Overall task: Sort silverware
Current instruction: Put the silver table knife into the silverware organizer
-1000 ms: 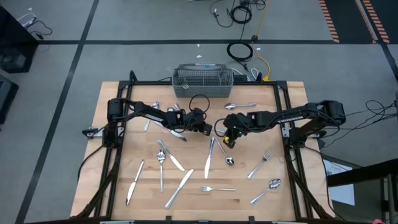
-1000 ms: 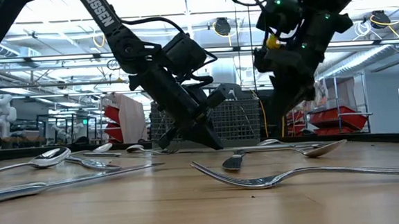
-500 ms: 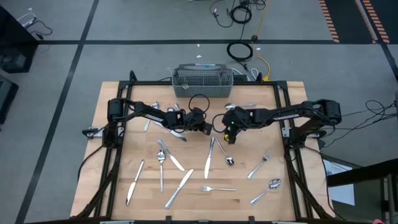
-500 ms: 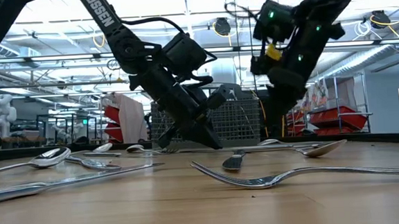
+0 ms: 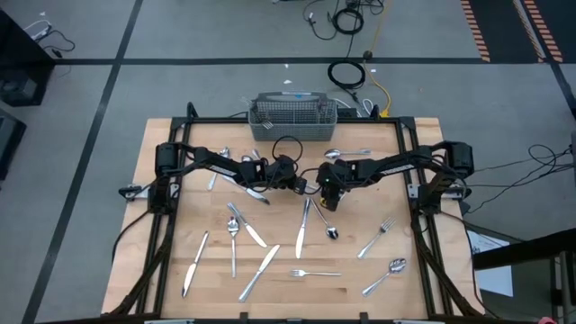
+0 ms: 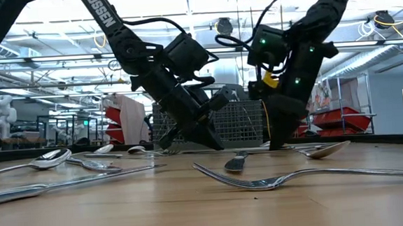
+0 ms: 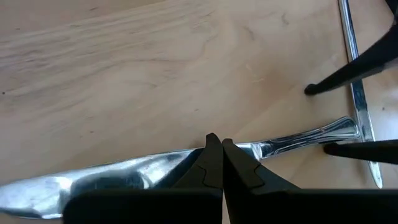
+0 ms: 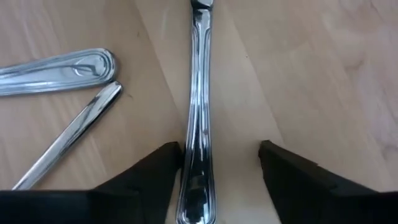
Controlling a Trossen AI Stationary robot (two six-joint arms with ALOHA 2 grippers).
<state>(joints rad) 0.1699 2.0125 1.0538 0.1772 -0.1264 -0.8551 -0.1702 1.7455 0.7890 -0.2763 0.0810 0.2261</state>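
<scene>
Silverware lies scattered flat on the wooden table (image 5: 180, 297). My left gripper (image 7: 216, 148) is shut at mid-table, its tips (image 6: 212, 146) down on a table knife (image 7: 118, 177). The knife's blade runs one way from the fingers and its handle (image 7: 311, 134) the other. Close beside it my right gripper (image 5: 329, 191) points steeply down and stands open. Its two fingers (image 8: 163, 171) are on either side of another piece's slim handle (image 8: 199, 93), which lies close to one finger. I cannot tell whether that finger touches it. My left gripper's shut fingertips rest on the knife where the blade meets the handle (image 7: 252, 149). They slant down from the table's left and lie across the knife. The knife lies flat on the table. Whether its edge is pinched or only pressed, I cannot tell.
A grey wire basket (image 5: 293, 115) stands at the far edge. In the near half lie knives (image 5: 259, 270), forks (image 5: 315, 273) and spoons (image 5: 389, 273). One fork (image 6: 262, 181) is close to the low camera. Two more handle ends (image 8: 81, 134) lie beside my right gripper.
My right gripper has come down from above the table until its fingertips are at the tabletop. It has also shifted a little toward my left gripper. The silverware has stayed where it was.
</scene>
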